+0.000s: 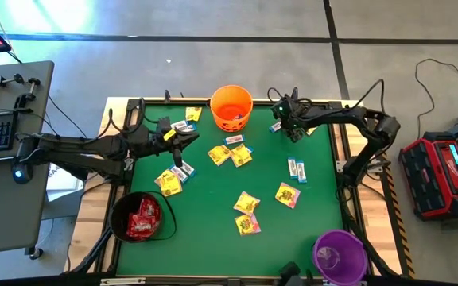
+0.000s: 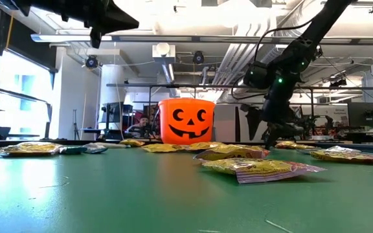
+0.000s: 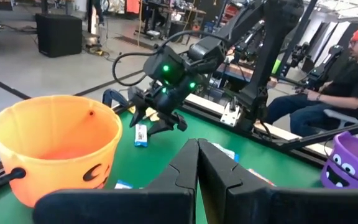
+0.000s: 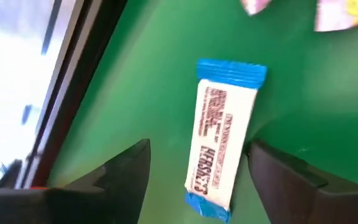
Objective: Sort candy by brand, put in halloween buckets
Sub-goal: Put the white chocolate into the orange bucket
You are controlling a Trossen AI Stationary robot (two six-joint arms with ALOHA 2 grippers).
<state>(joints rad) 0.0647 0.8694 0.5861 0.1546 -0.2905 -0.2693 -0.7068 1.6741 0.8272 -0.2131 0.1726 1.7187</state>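
Lying flat between the spread fingers of the right gripper (image 4: 197, 171), a white packet (image 4: 221, 138) with blue ends is seen near the table's far edge; the orange bucket (image 1: 231, 108) stands beside it, and the left gripper (image 3: 197, 163) is held shut farther left.

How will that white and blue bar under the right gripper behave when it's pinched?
The bar lies flat between the open right gripper fingers, so it probably lifts easily and feels light. Its glossy wrapper may slip, and its crimped blue ends look floppy.
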